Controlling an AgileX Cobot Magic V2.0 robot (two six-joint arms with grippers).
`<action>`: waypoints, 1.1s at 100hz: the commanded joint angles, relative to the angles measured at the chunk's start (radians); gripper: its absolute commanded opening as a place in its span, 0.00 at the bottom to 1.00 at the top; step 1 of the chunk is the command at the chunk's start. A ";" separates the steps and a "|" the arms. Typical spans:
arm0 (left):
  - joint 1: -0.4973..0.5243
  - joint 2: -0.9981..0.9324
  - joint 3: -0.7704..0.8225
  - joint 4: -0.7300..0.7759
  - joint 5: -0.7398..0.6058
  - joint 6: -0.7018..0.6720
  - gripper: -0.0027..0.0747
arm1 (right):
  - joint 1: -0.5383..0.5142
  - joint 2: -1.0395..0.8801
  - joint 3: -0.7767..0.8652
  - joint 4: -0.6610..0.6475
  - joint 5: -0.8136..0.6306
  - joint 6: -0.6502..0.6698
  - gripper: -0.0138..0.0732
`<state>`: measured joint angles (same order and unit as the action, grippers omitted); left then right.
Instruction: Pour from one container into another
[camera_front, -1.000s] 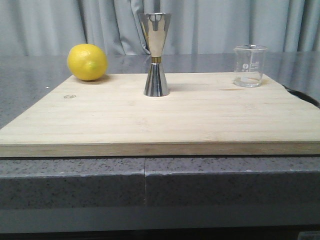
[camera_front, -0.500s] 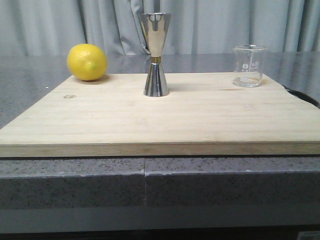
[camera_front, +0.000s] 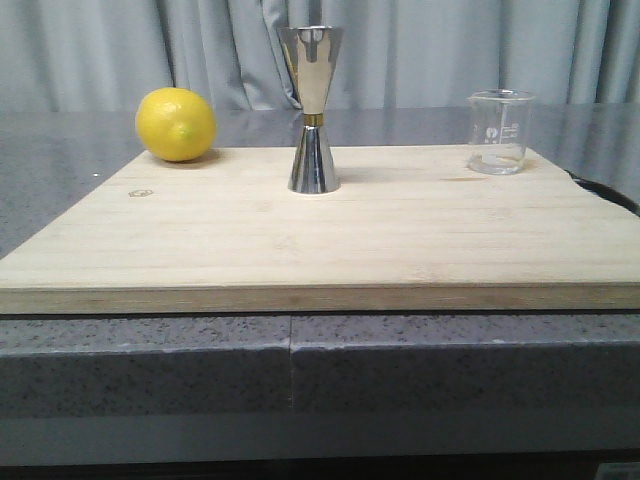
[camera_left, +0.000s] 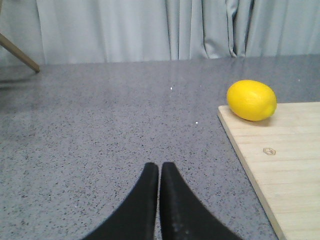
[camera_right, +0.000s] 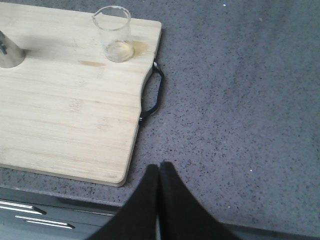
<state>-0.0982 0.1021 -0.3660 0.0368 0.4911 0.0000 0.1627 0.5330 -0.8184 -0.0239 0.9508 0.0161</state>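
Only the wrist views show the left gripper (camera_left: 159, 172) and right gripper (camera_right: 159, 172), jaws clenched, empty.

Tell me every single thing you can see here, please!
Round yellow lemon: one, yellow, far left corner of the board.
Tall shiny steel hourglass jigger: one, silver with a gold band, upright at the board's far middle.
Small clear glass beaker: one, see-through with white markings, upright at the far right corner.
Pale wooden cutting board: one, light wood, black handle on its right end, on the countertop.
Speckled grey countertop: one, grey, under everything.
Grey curtain: grey, behind the counter.
Left gripper: one, black, shut, over the counter left of the board.
Right gripper: one, black, shut, over the counter right of the board.
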 joint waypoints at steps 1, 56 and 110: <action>0.046 -0.051 0.088 -0.108 -0.212 0.069 0.01 | 0.000 0.003 -0.034 -0.011 -0.066 0.001 0.08; 0.048 -0.130 0.392 -0.022 -0.457 0.043 0.01 | 0.000 0.003 -0.034 -0.011 -0.058 0.001 0.08; 0.048 -0.130 0.392 -0.043 -0.459 0.056 0.01 | 0.000 0.003 -0.034 -0.011 -0.056 0.001 0.08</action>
<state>-0.0430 -0.0062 0.0054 0.0000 0.1185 0.0555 0.1627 0.5314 -0.8184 -0.0239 0.9544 0.0161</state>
